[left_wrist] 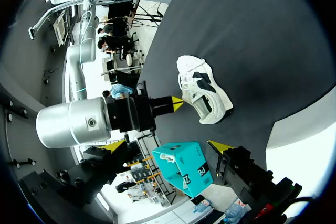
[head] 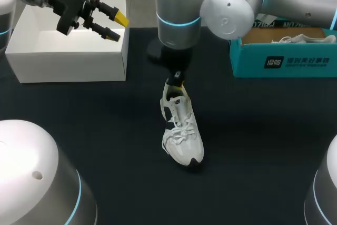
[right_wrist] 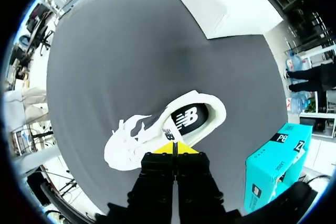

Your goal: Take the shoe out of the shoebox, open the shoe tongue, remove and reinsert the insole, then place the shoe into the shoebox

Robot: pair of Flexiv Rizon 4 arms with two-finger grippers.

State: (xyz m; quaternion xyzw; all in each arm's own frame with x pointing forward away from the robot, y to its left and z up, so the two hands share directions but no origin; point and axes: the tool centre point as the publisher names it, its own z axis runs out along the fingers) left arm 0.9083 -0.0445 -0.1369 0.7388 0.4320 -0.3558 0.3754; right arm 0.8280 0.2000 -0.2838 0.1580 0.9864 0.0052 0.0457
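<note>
1. Rounded grey arm housings (head: 31, 167) with blue rings sit nearest, on the near side of the table (head: 105, 130), well back from both claws.
2. From the right side, the right arm (head: 179, 3) extends past the middle, and the right claw (right_wrist: 173, 148) points down at the heel end of the shoe (head: 181, 130).
3. That claw's yellow tips are pressed together with only a thin line between them, right at the rim of the shoe's opening. Whether they pinch any of the rim cannot be told.
4. The white shoe stands on its sole on the black table, out of the shoebox (head: 284, 64), its toe pointing away from the right claw.
5. A dark insole (right_wrist: 185, 119) lies inside the opening just ahead of the tips, with the laces (right_wrist: 128, 129) further along.
6. The teal shoebox stands open off to the right claw's right, well apart from it, with a second white shoe (head: 297, 39) inside.
7. The left claw (head: 117, 28) hangs above a white box (head: 68, 61), well to the right claw's left. Its fingers are spread wide and hold nothing.
</note>
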